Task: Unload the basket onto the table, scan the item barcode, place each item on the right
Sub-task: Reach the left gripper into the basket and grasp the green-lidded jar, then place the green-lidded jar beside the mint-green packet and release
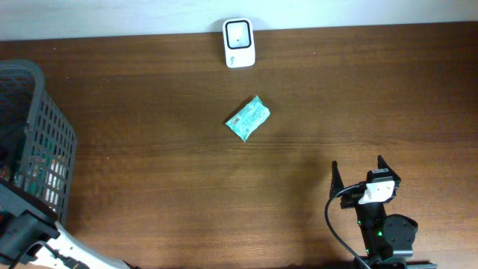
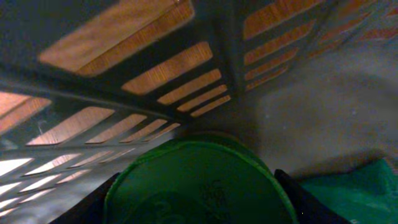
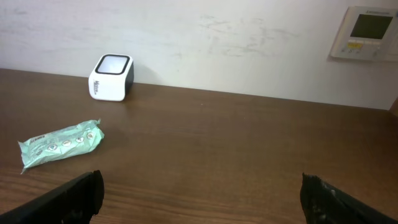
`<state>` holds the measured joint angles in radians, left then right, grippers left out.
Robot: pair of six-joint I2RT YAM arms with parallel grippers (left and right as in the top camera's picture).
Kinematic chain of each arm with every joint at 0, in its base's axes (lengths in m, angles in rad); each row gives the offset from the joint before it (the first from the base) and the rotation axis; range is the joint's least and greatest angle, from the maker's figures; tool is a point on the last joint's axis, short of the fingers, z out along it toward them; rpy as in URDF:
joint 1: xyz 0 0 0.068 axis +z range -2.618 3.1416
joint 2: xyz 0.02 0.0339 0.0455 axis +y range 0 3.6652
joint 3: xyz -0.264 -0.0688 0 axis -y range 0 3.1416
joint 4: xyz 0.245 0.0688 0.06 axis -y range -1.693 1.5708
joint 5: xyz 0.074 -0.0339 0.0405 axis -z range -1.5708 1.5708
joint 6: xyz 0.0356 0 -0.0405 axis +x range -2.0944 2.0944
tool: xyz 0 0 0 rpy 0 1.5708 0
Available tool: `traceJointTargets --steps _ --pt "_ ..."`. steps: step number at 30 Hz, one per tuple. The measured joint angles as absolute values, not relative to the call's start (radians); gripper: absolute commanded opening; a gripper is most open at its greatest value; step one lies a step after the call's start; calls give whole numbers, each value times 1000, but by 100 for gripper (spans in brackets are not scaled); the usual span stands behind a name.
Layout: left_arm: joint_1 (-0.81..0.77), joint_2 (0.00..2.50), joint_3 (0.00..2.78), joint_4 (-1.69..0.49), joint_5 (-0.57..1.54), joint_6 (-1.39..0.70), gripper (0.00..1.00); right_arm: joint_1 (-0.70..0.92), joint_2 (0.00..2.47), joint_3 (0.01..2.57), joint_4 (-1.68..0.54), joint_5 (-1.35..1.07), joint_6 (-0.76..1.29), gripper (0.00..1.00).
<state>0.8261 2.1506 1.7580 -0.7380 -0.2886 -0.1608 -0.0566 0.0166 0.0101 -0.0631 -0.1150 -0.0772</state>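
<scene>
Our left gripper (image 2: pixel 199 202) is down inside the basket (image 1: pixel 48 127). Its two fingers sit on each side of a round green tub (image 2: pixel 196 174) and grip it. Our right gripper (image 1: pixel 358 168) is wide open and holds nothing. The blue-green packet (image 1: pixel 247 119) lies on the table (image 1: pixel 134 90), near the white scanner (image 1: pixel 239 42).

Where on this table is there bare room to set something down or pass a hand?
The tabletop is bare across the right side, bordered by the scanner, the green packet and the open right gripper below. Another free stretch lies between the basket and the packet. It is crowded inside the basket, around a green round container.
</scene>
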Motion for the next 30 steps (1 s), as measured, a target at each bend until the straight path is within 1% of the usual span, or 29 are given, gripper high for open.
traceJointTargets --steps 10,15,21,25,27,30 --pt "826 2151 1788 -796 -239 -160 47 -57 17 10 -63 -115 -78 98" --pt "826 2129 1846 -812 -72 -161 47 -57 17 10 -63 -115 -78 98" --pt "801 1937 1963 -810 74 -203 47 -57 17 10 -63 -115 -78 98" --pt "725 1735 2032 -803 104 -225 48 -57 17 10 -63 -115 -78 98" --pt "626 1615 2047 -801 114 -229 48 -57 17 10 -64 -115 -78 98" --pt "499 1542 2052 -808 124 -229 48 -57 17 10 -63 -115 -77 98"
